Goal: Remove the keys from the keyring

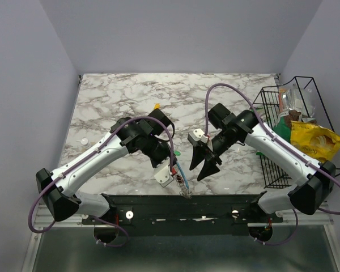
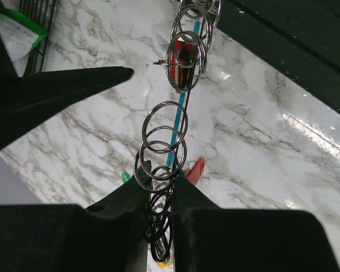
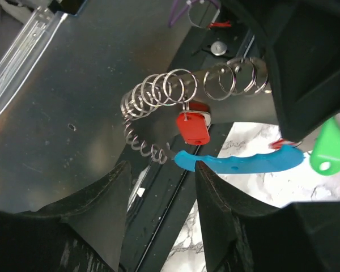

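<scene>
My left gripper (image 1: pixel 170 170) (image 2: pixel 158 182) is shut on the keyring (image 1: pixel 180 180), pinching its chain of steel split rings (image 2: pixel 164 133) over the table's near edge. The keyring's blue part (image 3: pixel 243 161) and coiled grey wire (image 3: pixel 140 141) show in the right wrist view. A red key (image 3: pixel 192 128) (image 2: pixel 184 54) hangs from the rings, and a green key (image 3: pixel 331 148) dangles near the left gripper. A second red head (image 2: pixel 196 169) and a green tip (image 2: pixel 125 176) peek beside the left fingers. My right gripper (image 1: pixel 204 163) (image 3: pixel 160 166) stands open just right of the ring, one fingertip (image 3: pixel 201 170) at the blue end.
A black wire basket (image 1: pixel 272 141) with snack bags (image 1: pixel 313 140) stands at the right table edge. A small yellow-orange piece (image 1: pixel 156 106) lies on the marble behind the left arm, and a small white bit (image 1: pixel 84 141) at the left. The black base rail (image 1: pixel 181 207) runs below the ring.
</scene>
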